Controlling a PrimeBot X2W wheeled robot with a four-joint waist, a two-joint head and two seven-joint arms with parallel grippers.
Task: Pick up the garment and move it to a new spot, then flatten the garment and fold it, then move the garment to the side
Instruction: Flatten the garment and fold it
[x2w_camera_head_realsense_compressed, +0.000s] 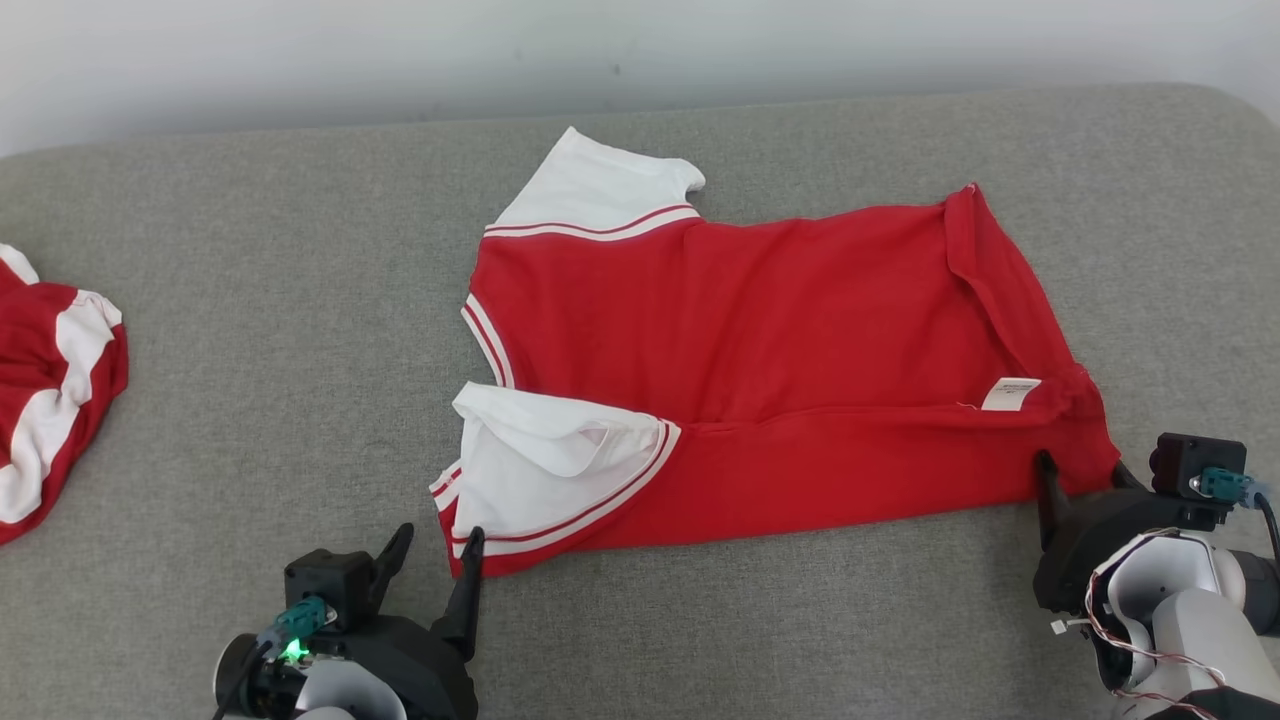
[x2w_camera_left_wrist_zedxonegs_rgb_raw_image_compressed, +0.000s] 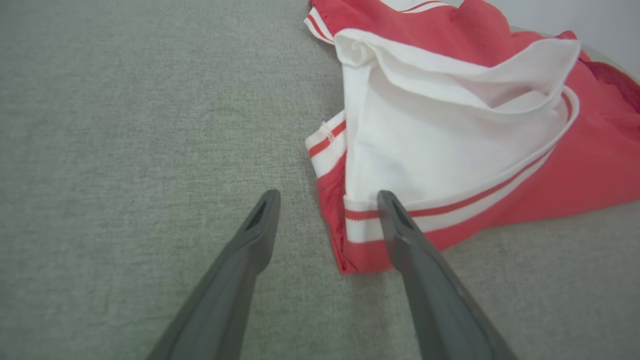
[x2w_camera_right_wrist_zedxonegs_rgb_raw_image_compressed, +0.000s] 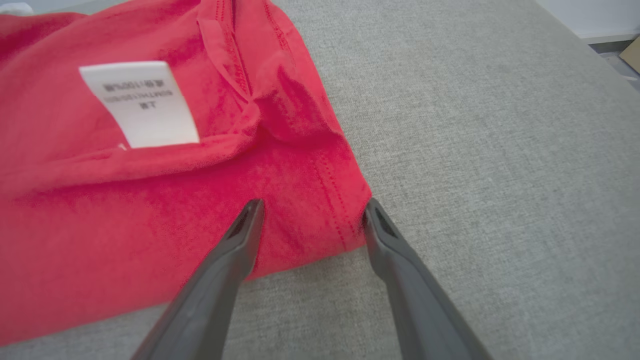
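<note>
The garment (x2w_camera_head_realsense_compressed: 760, 370), a red T-shirt with white striped sleeves, lies spread sideways on the grey padded surface, its near edge folded over. My left gripper (x2w_camera_head_realsense_compressed: 437, 540) stands open at the shirt's near left corner. In the left wrist view the left gripper (x2w_camera_left_wrist_zedxonegs_rgb_raw_image_compressed: 327, 197) has one finger over the white sleeve cuff (x2w_camera_left_wrist_zedxonegs_rgb_raw_image_compressed: 370, 220) and the other over bare fabric surface. My right gripper (x2w_camera_head_realsense_compressed: 1085, 468) is open at the near right hem corner. In the right wrist view the right gripper (x2w_camera_right_wrist_zedxonegs_rgb_raw_image_compressed: 314, 205) straddles that corner of the garment (x2w_camera_right_wrist_zedxonegs_rgb_raw_image_compressed: 150, 200), with nothing pinched.
A second red and white garment (x2w_camera_head_realsense_compressed: 50, 390) lies bunched at the far left edge. A white care label (x2w_camera_right_wrist_zedxonegs_rgb_raw_image_compressed: 142, 102) shows on the folded hem. The grey surface (x2w_camera_head_realsense_compressed: 250, 330) ends at a pale wall behind.
</note>
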